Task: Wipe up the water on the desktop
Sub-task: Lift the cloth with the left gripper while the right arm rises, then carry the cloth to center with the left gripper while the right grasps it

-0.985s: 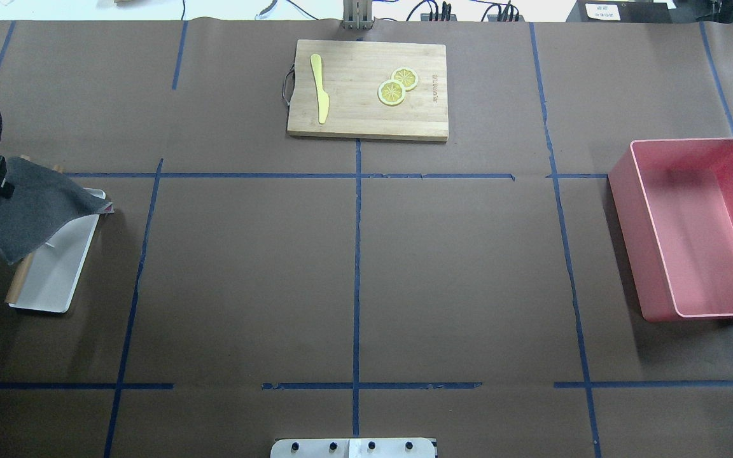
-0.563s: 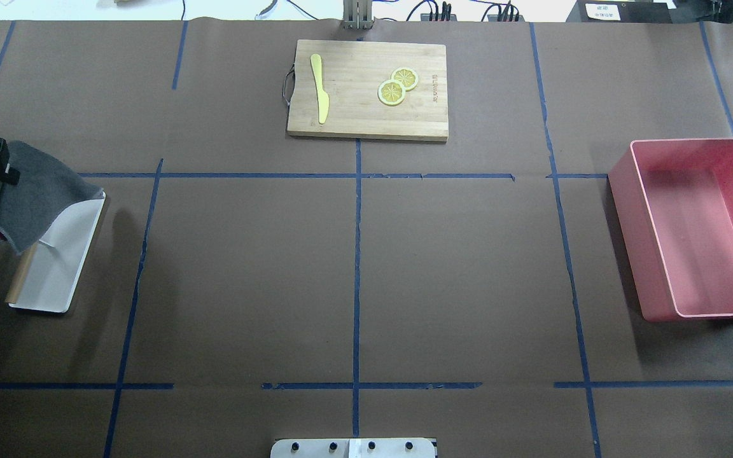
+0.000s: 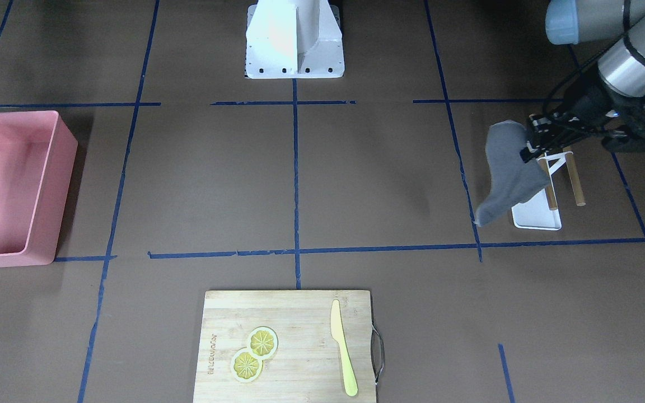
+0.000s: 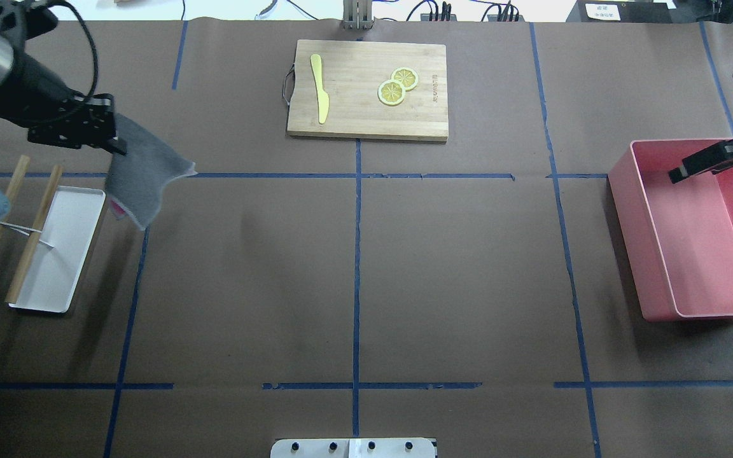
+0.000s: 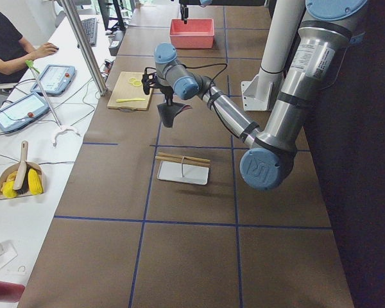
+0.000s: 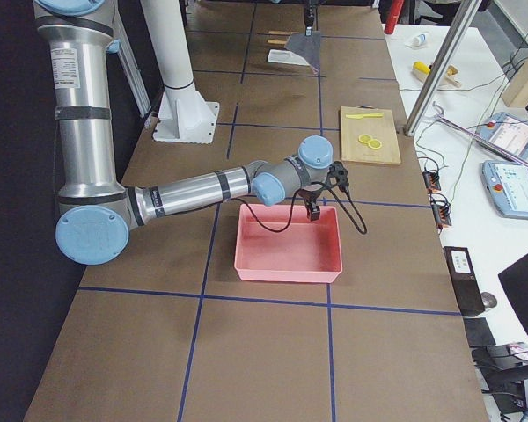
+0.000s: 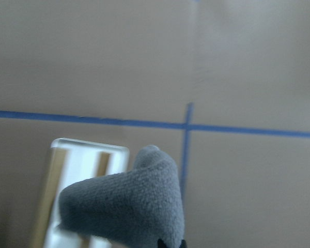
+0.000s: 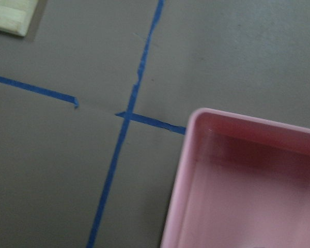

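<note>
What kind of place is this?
Probably a robot testing lab: the desktop is marked off with blue tape, the left gripper holds a grey cloth, and control tablets sit on a side bench.

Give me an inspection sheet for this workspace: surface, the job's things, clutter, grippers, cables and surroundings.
Surface: desktop, dark brown with blue tape lines; no water seen.
Job's things: grey cloth hangs from the left gripper, clear of the desktop, beside the white tray and its wooden-rod rack.
Clutter: bamboo cutting board with a yellow knife and two lemon slices; pink bin.
Grippers: left gripper shut on the grey cloth; right gripper above the pink bin, open or shut unclear.
Cables: black cable looped at the left wrist.
Surroundings: person at a side desk with tablets.
</note>
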